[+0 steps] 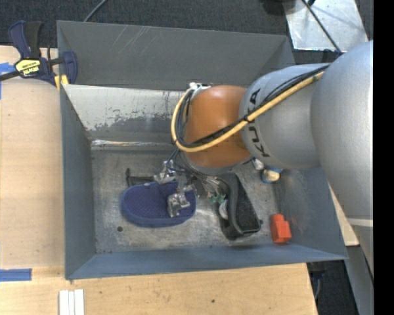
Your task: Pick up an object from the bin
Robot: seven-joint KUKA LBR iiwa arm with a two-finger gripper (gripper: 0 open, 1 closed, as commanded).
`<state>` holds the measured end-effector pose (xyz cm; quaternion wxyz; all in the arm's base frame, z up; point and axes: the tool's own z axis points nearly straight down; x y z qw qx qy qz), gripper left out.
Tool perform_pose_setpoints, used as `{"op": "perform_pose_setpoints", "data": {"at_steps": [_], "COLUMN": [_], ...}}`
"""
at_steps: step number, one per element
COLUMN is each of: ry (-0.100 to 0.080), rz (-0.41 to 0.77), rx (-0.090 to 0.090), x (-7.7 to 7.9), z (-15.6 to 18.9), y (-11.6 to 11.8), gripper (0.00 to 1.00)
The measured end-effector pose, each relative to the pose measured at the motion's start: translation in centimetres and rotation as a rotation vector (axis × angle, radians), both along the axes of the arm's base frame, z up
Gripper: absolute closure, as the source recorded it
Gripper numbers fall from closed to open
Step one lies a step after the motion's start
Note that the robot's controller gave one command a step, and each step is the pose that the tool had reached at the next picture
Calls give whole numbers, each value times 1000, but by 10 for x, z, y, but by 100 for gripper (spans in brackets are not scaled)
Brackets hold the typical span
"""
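1. The arm (318, 110) comes in from the right and bends down over the middle of the bin (77, 176). Its broad grey body covers the right rear corner.
2. The wrist wears a rounded orange cover (213, 126), and a yellow cable (276, 100) loops around it.
3. The gripper (173, 189) points down at the bin floor, low over the right-hand part of a blue oval thing (148, 207).
4. Its two metal fingers (178, 203) stand apart, released rather than clenched. One is at the far edge of the blue thing and the other is over its top surface, with blue showing between them. Whether they touch it I cannot tell.
5. The blue oval thing lies flat on the floor, left of centre and towards the near wall. It is dark blue with a finely dotted, mesh-like surface and a rounded left end.
6. A thin dark stick (138, 176) lies just behind the blue thing.
7. A black elongated thing (241, 214) lies to the right of the gripper, angled towards the near wall.
8. A small orange block (280, 229) sits beside it, near the front right corner.
9. A small pale thing (270, 174) lies further back, at the edge of the arm.
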<state>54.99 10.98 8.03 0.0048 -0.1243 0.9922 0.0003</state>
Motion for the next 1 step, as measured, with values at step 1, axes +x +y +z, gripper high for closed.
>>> {"op": "perform_pose_setpoints", "data": {"at_steps": [1], "ry": [-2], "rz": [14], "rx": [-1], "x": [2], "z": [161], "y": [-12], "gripper": [100]}}
